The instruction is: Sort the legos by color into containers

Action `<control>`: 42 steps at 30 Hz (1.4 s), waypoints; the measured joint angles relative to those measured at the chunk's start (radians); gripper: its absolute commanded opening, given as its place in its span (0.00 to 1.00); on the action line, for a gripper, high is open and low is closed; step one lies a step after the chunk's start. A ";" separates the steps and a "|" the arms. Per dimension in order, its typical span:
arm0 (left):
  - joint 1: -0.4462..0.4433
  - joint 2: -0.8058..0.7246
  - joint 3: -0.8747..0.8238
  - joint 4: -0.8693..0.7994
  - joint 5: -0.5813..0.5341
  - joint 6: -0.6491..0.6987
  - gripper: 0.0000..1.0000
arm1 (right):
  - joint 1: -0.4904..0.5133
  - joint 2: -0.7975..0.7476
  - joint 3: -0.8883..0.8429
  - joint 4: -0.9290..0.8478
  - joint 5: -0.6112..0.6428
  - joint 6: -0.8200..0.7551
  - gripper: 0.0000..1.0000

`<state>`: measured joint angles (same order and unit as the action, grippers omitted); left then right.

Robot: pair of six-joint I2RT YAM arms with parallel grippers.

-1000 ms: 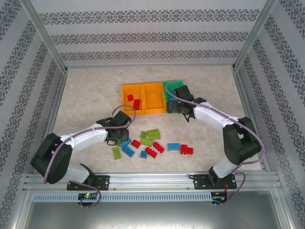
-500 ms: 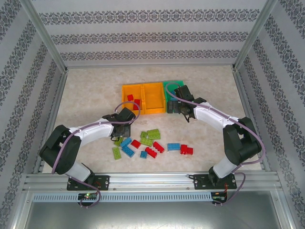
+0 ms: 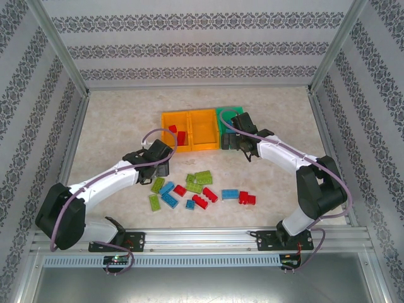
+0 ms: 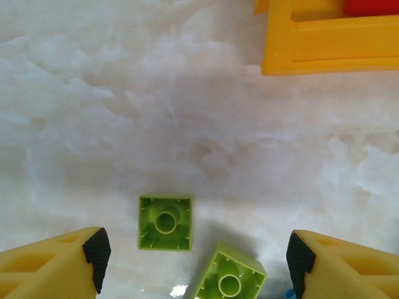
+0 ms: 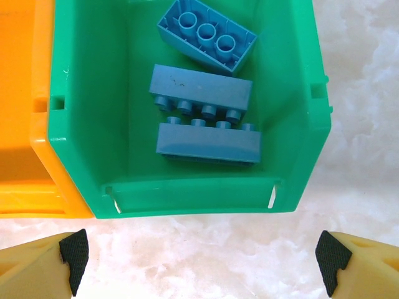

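We see our left gripper (image 4: 196,258) spread and empty above two lime bricks (image 4: 165,222) on open table (image 4: 124,93), well short of the orange bin (image 4: 330,53). Our right gripper (image 5: 199,255), likewise spread and empty, hangs at the near wall of the green bin (image 5: 187,202); three blue bricks (image 5: 201,86) lie inside.

A pale, marble-patterned tabletop (image 3: 113,120) sits inside a three-sided booth. Its far wall (image 3: 202,44) and side walls (image 3: 25,95) are white, crossed by horizontal bands of dark grey ornament. Slim aluminium posts (image 3: 59,47) slant up at the far left and far right corners, and a grooved aluminium rail (image 3: 202,238) runs along the near edge, with a perforated strip (image 3: 202,260) just nearer. The light is soft and even — shadows on the tabletop are faint.
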<state>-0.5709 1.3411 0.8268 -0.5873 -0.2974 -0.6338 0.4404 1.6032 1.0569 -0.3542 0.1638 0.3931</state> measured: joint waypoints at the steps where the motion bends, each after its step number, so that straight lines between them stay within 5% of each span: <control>1: 0.008 0.005 0.000 -0.002 0.003 0.000 0.78 | 0.000 -0.001 0.000 0.000 0.000 0.000 0.97; 19: 0.121 0.190 -0.013 0.062 0.113 0.002 0.67 | -0.003 -0.176 -0.085 0.035 0.008 -0.001 0.98; 32: 0.128 0.235 -0.015 0.105 0.163 0.016 0.37 | -0.172 -0.116 -0.103 0.049 0.018 -0.034 0.95; 42: 0.128 0.229 0.000 0.105 0.177 0.035 0.22 | -0.187 0.019 -0.052 0.061 -0.032 -0.036 0.92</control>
<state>-0.4427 1.5696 0.8272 -0.4828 -0.1204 -0.5991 0.2531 1.6222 1.0050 -0.2935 0.1314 0.3569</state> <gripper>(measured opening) 0.345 0.920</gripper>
